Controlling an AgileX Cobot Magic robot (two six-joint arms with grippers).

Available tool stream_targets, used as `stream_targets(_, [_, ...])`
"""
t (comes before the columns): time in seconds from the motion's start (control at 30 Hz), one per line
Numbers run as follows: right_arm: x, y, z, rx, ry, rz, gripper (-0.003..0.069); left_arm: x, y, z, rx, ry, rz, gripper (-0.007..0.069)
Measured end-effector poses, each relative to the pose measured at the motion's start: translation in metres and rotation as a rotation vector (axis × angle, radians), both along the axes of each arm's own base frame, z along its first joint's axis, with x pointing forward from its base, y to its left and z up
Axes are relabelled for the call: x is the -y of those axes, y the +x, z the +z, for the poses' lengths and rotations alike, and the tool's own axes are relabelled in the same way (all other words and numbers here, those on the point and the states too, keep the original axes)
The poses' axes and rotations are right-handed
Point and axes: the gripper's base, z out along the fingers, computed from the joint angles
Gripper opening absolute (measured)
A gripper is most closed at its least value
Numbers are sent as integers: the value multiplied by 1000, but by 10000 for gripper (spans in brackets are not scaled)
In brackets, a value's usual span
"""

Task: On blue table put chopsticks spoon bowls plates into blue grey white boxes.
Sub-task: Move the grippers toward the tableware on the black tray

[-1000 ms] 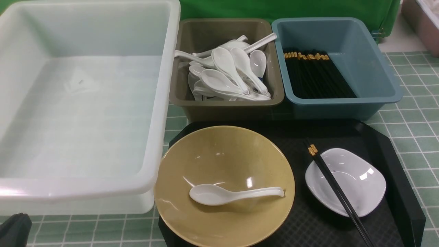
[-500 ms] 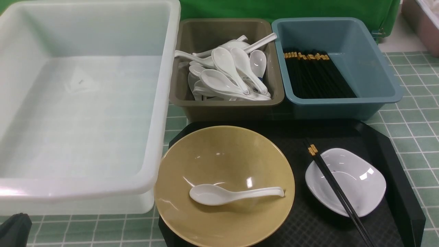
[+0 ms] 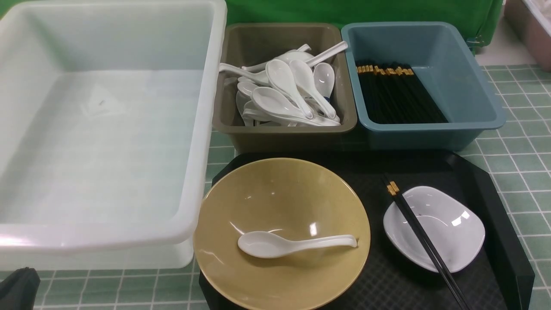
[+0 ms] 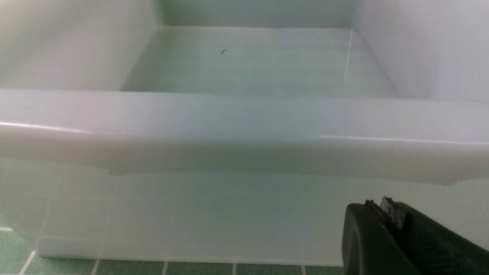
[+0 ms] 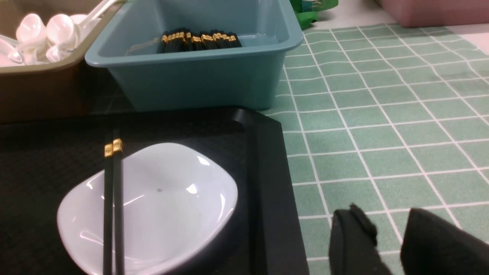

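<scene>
A yellow bowl (image 3: 280, 189) on the black tray (image 3: 486, 189) holds one white spoon (image 3: 292, 244). To its right, a pair of black chopsticks (image 3: 424, 239) lies across a white plate (image 3: 452, 224). Behind stand the empty white box (image 3: 206, 129), the grey box (image 3: 284, 135) with several spoons, and the blue box (image 3: 465, 86) with several chopsticks. My left gripper (image 4: 386, 208) is shut and empty, low in front of the white box's near wall (image 4: 244, 126). My right gripper (image 5: 389, 221) is open and empty over the tablecloth, right of the tray (image 5: 267, 172) and plate (image 5: 172, 191).
The table wears a green checked cloth (image 3: 516, 129). A pinkish bin (image 3: 533, 26) sits at the far right corner, and a green backdrop (image 3: 344, 10) runs behind the boxes. The boxes stand tight against the tray's far edge.
</scene>
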Motion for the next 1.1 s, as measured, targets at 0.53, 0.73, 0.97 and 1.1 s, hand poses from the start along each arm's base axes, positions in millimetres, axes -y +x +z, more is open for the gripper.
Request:
stream_targets(0.53, [0, 0, 0, 3, 58, -11, 237, 3, 1, 3, 41, -148, 0, 1])
stream_targets(0.73, [-6, 0, 0, 8, 720, -105, 237, 8, 2, 17, 172, -909, 47, 1])
stream_targets(0.97, [-10, 0, 1, -6, 1173, -182, 237, 5, 2, 25, 235, -1443, 93, 1])
stream_targets(1.1, [-10, 0, 1, -5, 1083, -159, 237, 5, 2, 26, 242, -1489, 98, 1])
